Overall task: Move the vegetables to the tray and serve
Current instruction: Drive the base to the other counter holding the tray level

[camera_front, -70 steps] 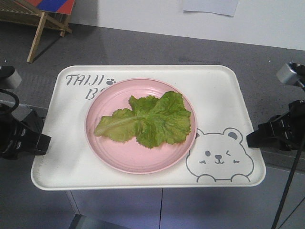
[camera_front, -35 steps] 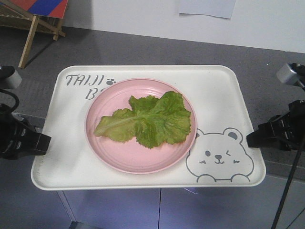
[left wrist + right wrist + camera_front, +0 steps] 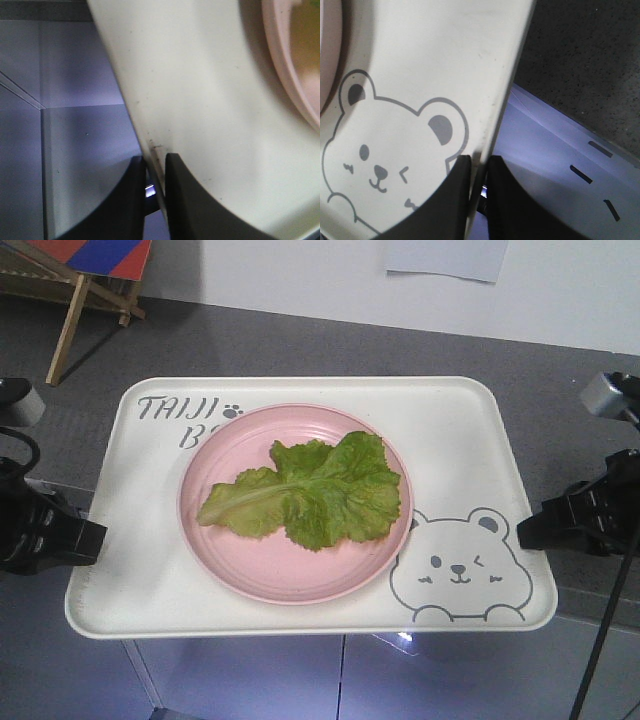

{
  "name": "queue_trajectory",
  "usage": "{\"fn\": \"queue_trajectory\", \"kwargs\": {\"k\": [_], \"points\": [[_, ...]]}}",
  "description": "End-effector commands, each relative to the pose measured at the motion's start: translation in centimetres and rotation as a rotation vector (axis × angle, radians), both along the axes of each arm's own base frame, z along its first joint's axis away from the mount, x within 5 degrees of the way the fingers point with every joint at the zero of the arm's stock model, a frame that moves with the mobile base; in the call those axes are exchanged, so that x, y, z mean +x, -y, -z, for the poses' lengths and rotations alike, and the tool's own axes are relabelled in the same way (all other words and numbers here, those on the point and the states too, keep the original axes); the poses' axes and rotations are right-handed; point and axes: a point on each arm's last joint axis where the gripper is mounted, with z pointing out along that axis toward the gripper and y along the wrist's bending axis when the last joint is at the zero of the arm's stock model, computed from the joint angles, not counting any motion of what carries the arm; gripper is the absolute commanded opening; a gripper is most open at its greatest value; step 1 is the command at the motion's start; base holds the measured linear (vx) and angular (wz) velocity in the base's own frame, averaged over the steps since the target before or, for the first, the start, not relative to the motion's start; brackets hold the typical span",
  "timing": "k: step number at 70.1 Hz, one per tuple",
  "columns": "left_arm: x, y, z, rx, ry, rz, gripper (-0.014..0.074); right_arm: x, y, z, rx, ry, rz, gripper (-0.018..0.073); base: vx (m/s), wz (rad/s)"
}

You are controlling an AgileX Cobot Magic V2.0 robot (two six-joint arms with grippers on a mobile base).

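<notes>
The tray (image 3: 470, 430) is clamped at both short edges; the pink plate (image 3: 250, 575) rests left of its middle, the lettuce leaf (image 3: 320, 495) flat on it; my left gripper (image 3: 156, 161) is closed tight on the tray's left rim, my right gripper (image 3: 480, 161) on its right rim.

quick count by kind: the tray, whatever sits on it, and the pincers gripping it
tray: 1
pink plate: 1
lettuce leaf: 1
pincers: 2, left pincer and right pincer, each clamped on the tray's rim
total: 5
</notes>
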Motion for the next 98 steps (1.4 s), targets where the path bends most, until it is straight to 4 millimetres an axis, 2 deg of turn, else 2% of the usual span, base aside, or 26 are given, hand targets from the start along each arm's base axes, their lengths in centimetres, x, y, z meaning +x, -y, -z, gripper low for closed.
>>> {"fn": "queue_trajectory", "kwargs": {"k": [1,98], "points": [[-0.19,0.92,-1.96,-0.11,0.091,0.019,-0.0007,-0.59,-1.06,-1.9,0.096,0.06,-0.059,-0.0003,0.02,-0.02],[-0.19,0.92,-1.96,-0.11,0.091,0.019,-0.0007,-0.61,-1.06,-1.89,0.096,0.058,-0.061,-0.0003,0.06,-0.1]]}}
